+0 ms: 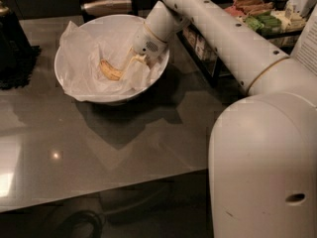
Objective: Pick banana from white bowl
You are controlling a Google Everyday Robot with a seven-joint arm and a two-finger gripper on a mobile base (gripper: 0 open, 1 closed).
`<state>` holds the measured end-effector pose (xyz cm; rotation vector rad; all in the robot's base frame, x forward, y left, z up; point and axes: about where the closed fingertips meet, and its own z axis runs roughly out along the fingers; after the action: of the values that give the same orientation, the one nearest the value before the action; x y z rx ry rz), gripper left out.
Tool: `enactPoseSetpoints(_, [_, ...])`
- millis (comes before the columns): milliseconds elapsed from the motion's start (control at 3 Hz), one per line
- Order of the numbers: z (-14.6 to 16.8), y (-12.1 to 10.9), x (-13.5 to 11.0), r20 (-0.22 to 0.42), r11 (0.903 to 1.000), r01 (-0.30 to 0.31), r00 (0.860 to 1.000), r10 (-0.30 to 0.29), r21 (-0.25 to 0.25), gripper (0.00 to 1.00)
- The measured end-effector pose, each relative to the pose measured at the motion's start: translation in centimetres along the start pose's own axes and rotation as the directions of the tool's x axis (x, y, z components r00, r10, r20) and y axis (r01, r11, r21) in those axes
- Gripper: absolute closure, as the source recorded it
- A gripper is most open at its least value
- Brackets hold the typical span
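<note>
The white bowl [74, 38] stands on the grey table at the upper left, lined with crumpled white paper. The small yellow banana [110, 70] lies in the bowl, a little left of its middle. My gripper [128, 69] reaches down into the bowl from the right rim and meets the banana's right end. My white arm runs from the bowl up and to the right across the view.
A black wire rack [257, 21] of packets stands at the back right, behind my arm. A dark object [15, 48] sits at the table's left edge. My large white body [267, 172] fills the lower right. The table's front edge [99, 192] runs along the bottom.
</note>
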<state>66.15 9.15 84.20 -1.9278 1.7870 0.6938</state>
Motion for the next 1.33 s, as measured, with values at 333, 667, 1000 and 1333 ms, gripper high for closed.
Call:
enactPoseSetpoints(333, [-0.4, -0.3, -0.3, -0.01, 0.9999, 0.014, 1.0, -0.014, 0.01, 1.0])
enactPoseSetpoints(667, [-0.8, -1.0, -1.1, -0.029, 0.9988, 0.039, 0.999, -0.039, 0.028, 1.0])
enactPoseSetpoints(1000, [-1.1, -1.5, -1.9, -0.038, 0.9972, 0.064, 0.997, -0.062, 0.038, 0.81])
enactPoseSetpoints(1333, [-1.8, -1.4, -2.6, -0.04, 0.9951, 0.087, 0.996, -0.085, 0.049, 0.84])
